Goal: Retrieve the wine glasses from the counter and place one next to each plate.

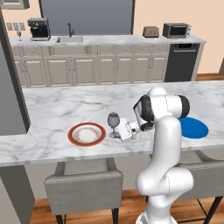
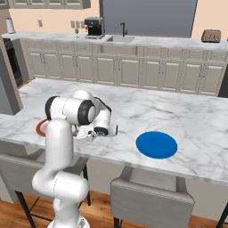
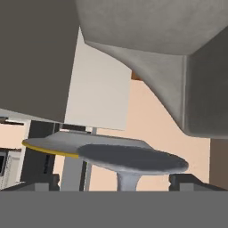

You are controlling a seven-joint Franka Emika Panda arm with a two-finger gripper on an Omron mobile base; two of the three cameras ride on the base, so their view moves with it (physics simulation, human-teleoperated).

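**Glass standing beside the rimmed plate, gripper spread**

Now, no readable writing or brand on anything. One wine glass (image 1: 113, 124), translucent grey-blue with rounded bowl, thin stem and round foot, stands upright on the marble island (image 1: 65, 105), just right of the white plate with red-brown rim (image 1: 86, 134). Gripper (image 1: 124, 130) lies level at the stem, fingers wide apart either side, not clamping. Blue plate (image 2: 156, 144) sits well apart. Second wine glass (image 1: 19, 34) on the back counter (image 1: 113, 40) near the coffee machine (image 1: 39, 29).

Even, bright rendered light, soft faint shadows, no glare, slightly coarse resolution – hand view close and blurry
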